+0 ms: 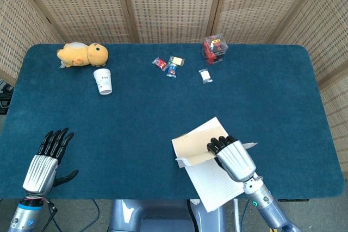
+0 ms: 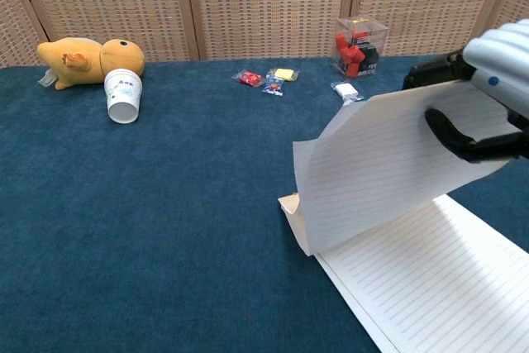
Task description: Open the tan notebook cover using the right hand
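The tan notebook [image 1: 191,145] [image 2: 291,207] lies at the table's front edge, right of centre. My right hand [image 1: 231,157] [image 2: 483,97] grips the lifted cover together with a lined page [image 2: 388,163] and holds them half raised, slanting over the notebook. The lined first page [image 2: 430,279] lies flat below, partly over the table edge in the head view. At the front left corner my left hand [image 1: 46,158] hovers with its fingers spread, holding nothing; the chest view does not show it.
A yellow plush toy [image 1: 82,54] and a tipped white paper cup [image 1: 103,81] sit at the back left. Several wrapped sweets [image 1: 168,64] and a clear box of red pieces [image 1: 215,48] lie at the back centre. The blue cloth [image 1: 136,118] covers the table.
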`<state>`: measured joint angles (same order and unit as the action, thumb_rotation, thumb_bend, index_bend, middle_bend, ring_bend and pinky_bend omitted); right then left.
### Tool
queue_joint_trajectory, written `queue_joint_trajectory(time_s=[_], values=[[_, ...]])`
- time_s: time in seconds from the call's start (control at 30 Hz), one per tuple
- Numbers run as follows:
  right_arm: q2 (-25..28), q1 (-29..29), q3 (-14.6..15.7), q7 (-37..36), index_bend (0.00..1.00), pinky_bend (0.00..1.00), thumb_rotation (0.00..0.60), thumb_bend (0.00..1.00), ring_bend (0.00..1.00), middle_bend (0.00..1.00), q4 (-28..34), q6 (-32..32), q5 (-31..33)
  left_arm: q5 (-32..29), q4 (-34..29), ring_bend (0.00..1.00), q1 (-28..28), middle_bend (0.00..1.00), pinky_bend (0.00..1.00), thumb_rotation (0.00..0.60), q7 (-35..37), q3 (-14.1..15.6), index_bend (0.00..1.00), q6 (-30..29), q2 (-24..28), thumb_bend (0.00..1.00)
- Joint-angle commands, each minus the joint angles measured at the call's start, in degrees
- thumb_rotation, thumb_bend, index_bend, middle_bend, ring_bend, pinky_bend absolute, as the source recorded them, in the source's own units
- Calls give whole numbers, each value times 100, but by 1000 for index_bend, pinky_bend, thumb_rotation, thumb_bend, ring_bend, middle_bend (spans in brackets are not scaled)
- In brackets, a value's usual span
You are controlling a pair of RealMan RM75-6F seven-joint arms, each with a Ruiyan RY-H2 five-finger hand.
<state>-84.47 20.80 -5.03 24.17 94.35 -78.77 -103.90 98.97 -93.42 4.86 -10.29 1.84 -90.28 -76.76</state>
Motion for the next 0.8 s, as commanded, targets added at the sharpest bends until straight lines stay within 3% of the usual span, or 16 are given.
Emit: queue_joint_trajectory(time_s=[0.03,0.37,0.8], values=[[-5,212,-231,252,676,684,600,759,561,600,178,292,221,-24,6,0,7,0,0,600,15,-10,0,19,4,144],[-117,868,-990,752,676,683,600,759,561,599,324,1048,1054,-150,45,0,43,0,0,600,165,-60,0,93,13,144],[-437,1765,-1817,1055,676,683,600,759,559,599,-283,1663,2157,-224,91,0,83,0,0,600,334,-99,0,134,18,144]])
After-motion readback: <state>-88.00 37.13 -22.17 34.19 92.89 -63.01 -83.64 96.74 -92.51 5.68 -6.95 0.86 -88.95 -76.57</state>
